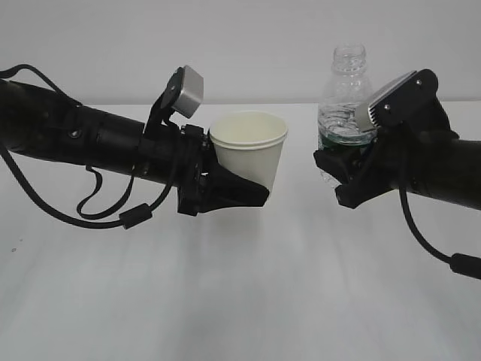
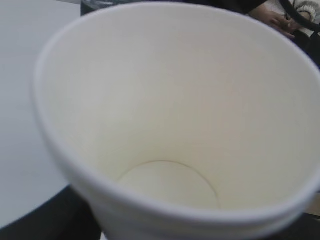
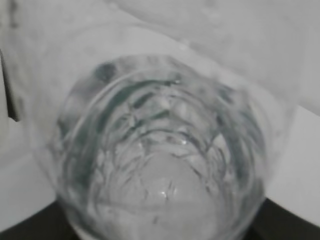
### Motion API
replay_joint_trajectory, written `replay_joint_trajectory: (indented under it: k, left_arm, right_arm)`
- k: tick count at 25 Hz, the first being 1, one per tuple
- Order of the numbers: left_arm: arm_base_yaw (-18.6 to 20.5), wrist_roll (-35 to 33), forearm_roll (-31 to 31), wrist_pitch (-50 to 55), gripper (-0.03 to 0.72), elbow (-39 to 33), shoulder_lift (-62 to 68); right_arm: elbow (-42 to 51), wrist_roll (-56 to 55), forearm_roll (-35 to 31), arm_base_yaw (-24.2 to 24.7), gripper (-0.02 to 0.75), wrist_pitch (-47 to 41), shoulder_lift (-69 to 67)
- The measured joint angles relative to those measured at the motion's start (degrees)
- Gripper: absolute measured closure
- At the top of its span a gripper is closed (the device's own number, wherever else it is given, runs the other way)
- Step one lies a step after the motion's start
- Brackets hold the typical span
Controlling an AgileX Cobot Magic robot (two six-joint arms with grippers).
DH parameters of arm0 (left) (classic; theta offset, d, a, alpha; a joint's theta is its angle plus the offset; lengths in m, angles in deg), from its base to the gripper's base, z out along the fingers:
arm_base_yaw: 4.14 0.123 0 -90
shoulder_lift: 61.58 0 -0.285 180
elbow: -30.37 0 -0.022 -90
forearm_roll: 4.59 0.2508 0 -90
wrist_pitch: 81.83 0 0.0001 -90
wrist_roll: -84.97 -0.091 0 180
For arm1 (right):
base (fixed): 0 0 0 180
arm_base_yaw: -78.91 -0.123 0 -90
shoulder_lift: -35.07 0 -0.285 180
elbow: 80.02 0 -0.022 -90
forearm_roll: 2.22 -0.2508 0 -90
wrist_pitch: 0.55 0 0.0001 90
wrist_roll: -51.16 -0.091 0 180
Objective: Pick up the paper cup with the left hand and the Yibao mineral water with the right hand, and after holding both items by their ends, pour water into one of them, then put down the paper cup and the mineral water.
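Paper cup (image 1: 249, 150) upright; bottle (image 1: 344, 98) vertical, mouth up.

Empty paper cup (image 1: 249, 148), uncapped Yibao mineral water (image 1: 346, 90) aloft

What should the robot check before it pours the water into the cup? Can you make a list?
1. Cup held by left gripper: ok.
2. Bottle held by right gripper: ok.
3. Both lifted off the table: ok.
4. Cup empty and dry inside: ok, left wrist view shows a bare bottom.
5. Bottle cap off: ok, neck is open.
6. Bottle mouth over the cup: not ok, they are apart and both upright.
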Motion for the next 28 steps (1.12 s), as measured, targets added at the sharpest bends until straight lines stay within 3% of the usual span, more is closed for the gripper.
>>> replay_joint_trajectory:
  k: [28]
  left_arm:
    - [0.0, -3.4, -3.9, 0.0, 0.234, 0.0, -0.1]
  right_arm:
    - [-8.7, 0.1, 11.0, 0.0, 0.336, -10.1, 0.0]
